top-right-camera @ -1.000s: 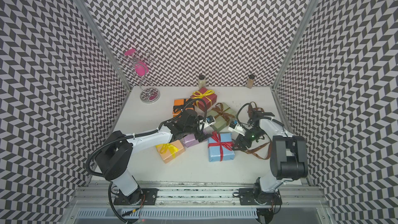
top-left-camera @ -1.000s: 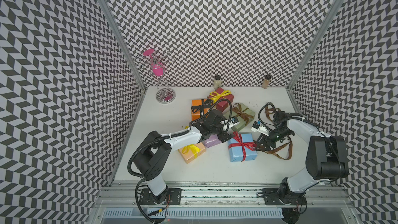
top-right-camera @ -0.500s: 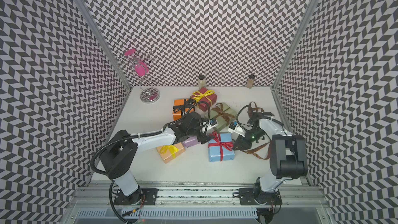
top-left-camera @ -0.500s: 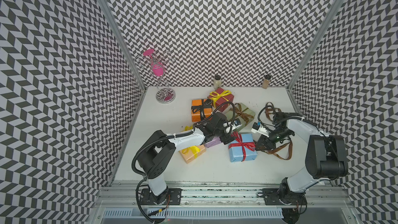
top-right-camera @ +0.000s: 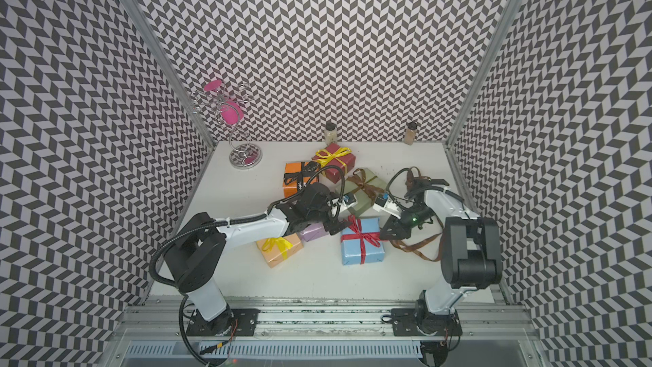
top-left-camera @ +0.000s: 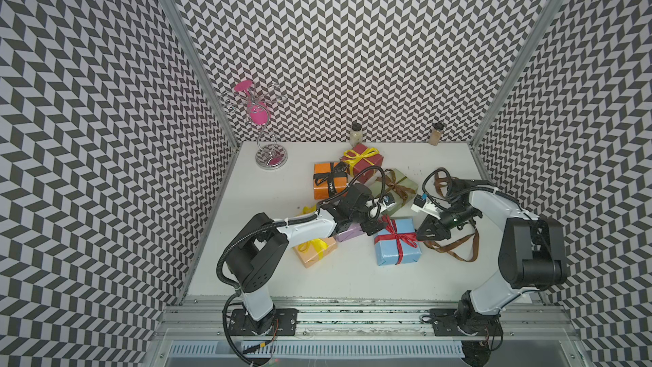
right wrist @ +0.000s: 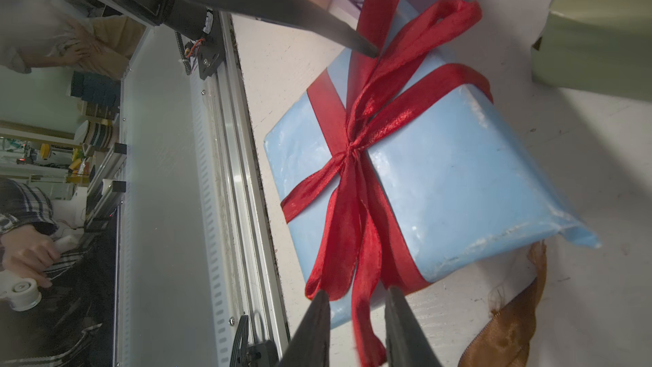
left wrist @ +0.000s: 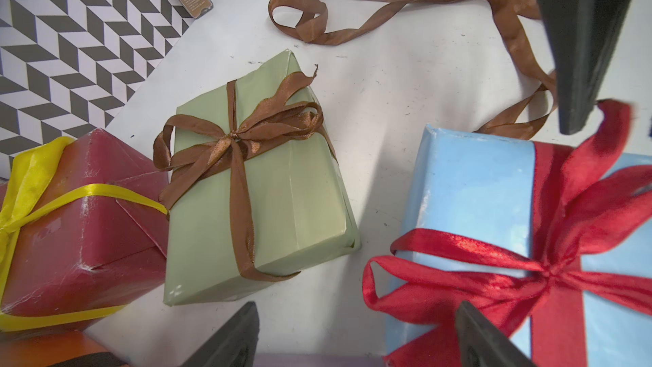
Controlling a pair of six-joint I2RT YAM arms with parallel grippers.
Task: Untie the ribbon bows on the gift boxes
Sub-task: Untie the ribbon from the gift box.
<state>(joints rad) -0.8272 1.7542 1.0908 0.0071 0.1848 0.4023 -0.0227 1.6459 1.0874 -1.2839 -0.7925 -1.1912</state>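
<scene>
The right gripper [right wrist: 356,291] jaws are narrowing around the red ribbon tail [right wrist: 365,330], still apart, readying the pull; the left gripper [left wrist: 356,303] jaws are gaping wide.

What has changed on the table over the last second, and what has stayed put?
The left gripper, open, barely moved. The right gripper narrowed its jaws around a tail of the red ribbon on the light blue box. The loose brown ribbon and all else stayed put.
</scene>
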